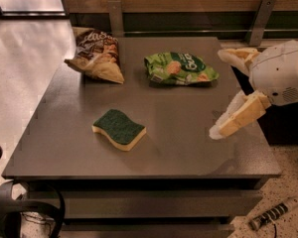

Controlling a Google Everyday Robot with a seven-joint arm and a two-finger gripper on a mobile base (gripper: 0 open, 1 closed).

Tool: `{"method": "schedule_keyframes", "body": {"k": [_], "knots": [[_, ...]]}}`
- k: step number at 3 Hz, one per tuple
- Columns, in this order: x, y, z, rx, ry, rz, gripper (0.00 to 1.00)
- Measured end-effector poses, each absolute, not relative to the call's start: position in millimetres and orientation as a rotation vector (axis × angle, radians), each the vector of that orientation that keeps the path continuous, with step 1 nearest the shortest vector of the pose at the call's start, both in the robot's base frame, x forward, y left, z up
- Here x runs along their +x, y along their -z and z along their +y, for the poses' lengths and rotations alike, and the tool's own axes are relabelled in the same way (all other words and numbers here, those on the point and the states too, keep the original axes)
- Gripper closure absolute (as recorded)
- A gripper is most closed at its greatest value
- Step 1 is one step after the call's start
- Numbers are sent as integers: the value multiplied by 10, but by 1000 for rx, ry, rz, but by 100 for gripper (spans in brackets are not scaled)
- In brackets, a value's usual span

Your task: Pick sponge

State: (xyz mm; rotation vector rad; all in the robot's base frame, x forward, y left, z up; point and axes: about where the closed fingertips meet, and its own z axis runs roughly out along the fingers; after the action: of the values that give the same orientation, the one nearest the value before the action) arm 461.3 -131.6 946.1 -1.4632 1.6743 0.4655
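The sponge (119, 128) lies flat on the grey table (188, 148), left of centre and near the front. It has a dark green top over a pale yellow layer and wavy edges. My gripper (219, 93) comes in from the right, above the table's right side, well to the right of the sponge. It is open and empty. One pale padded finger (237, 118) points down-left toward the table, the other finger (237, 56) is higher and farther back.
A brown snack bag (95, 53) lies at the back left of the table. A light green snack bag (180, 69) lies at the back centre, close to the upper finger. Metal rail posts (258, 21) stand behind. Cables (20, 214) lie on the floor.
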Motion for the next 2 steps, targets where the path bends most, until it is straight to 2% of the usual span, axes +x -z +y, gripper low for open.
{"method": "schedule_keyframes", "body": {"k": [1, 2], "knots": [[4625, -9281, -993, -1542, -511, 1530, 0], [4625, -9281, -993, -1542, -511, 1530, 0]]}}
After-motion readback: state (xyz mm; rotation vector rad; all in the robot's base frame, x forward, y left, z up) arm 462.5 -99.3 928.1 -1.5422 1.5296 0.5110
